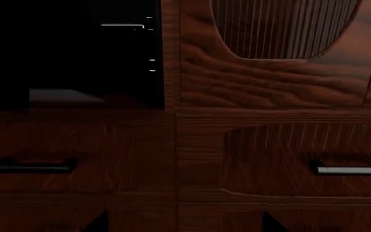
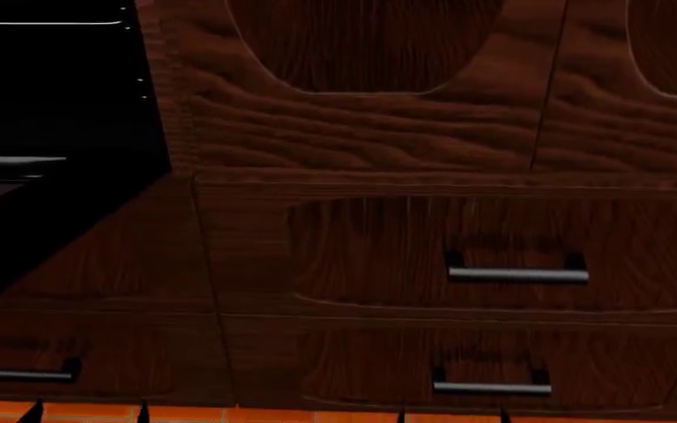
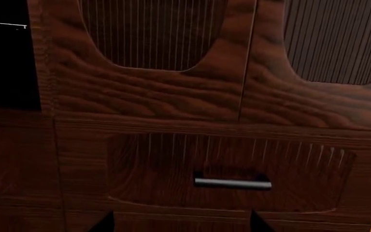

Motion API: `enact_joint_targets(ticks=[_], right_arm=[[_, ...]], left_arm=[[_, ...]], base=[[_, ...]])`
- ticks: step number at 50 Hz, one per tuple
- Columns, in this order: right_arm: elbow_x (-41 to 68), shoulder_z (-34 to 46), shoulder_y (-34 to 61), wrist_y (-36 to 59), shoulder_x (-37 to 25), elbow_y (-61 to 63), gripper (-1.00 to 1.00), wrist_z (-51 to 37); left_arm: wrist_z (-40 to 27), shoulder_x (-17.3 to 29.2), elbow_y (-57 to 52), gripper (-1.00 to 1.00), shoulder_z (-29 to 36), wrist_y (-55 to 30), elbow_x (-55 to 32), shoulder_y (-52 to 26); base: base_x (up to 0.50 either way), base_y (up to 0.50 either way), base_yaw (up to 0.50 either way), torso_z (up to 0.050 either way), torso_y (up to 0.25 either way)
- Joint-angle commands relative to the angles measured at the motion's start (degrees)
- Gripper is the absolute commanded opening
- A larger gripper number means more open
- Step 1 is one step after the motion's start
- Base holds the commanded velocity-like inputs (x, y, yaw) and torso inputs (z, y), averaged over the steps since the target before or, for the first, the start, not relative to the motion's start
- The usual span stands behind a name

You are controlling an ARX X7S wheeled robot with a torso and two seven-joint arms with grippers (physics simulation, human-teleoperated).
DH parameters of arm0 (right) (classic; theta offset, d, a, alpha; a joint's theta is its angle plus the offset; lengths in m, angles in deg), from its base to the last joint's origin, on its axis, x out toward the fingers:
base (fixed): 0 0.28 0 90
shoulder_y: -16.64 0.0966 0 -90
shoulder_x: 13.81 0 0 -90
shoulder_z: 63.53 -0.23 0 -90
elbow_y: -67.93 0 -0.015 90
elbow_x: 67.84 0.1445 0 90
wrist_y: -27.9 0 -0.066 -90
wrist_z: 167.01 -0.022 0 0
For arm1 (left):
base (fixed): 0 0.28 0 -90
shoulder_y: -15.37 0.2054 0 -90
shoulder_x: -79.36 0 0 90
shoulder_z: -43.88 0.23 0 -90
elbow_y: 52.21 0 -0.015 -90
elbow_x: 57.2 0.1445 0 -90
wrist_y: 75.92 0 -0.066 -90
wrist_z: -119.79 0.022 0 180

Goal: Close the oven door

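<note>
In the head view the oven door (image 2: 33, 229) is a glossy black panel at the far left. It is folded down and juts out in front of the wood fronts, its edge running diagonally. A grey bar (image 2: 10, 161) shows above it, in front of the dark oven cavity (image 2: 45, 88). The cavity also appears in the left wrist view (image 1: 69, 53) and the right wrist view (image 3: 5, 58). My left gripper (image 2: 87, 414) (image 1: 184, 224) and right gripper (image 2: 453, 416) (image 3: 180, 224) show only dark fingertips, spread wide with nothing between them. Both are short of the cabinets and right of the door.
Dark reddish wood drawer fronts with short silver handles (image 2: 517, 274) (image 2: 492, 386) (image 3: 233, 182) (image 1: 353, 169) face me. Above them are cabinet doors with oval recessed panels (image 2: 362, 44). A strip of orange tiled floor (image 2: 256, 414) runs along the base.
</note>
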Motion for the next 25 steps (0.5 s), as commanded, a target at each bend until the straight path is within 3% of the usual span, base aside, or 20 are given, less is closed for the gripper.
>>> enact_joint_targets(ticks=[1, 25], right_arm=[[-0.07, 1.03, 0.5, -0.06, -0.55, -0.8, 1.0, -0.98], [0.0, 2.44, 0.53, 0.75, -1.53, -0.23, 1.0, -2.86]], left_arm=[[-0.89, 0.51, 0.29, 1.0, 0.72, 0.32, -0.43, -0.08], [-1.93, 1.57, 0.0, 1.0, 1.73, 0.33, -1.84, -0.11]], base=[[0.0, 0.0, 0.0, -0.05, 0.0], [0.0, 0.0, 0.0, -0.05, 0.0]])
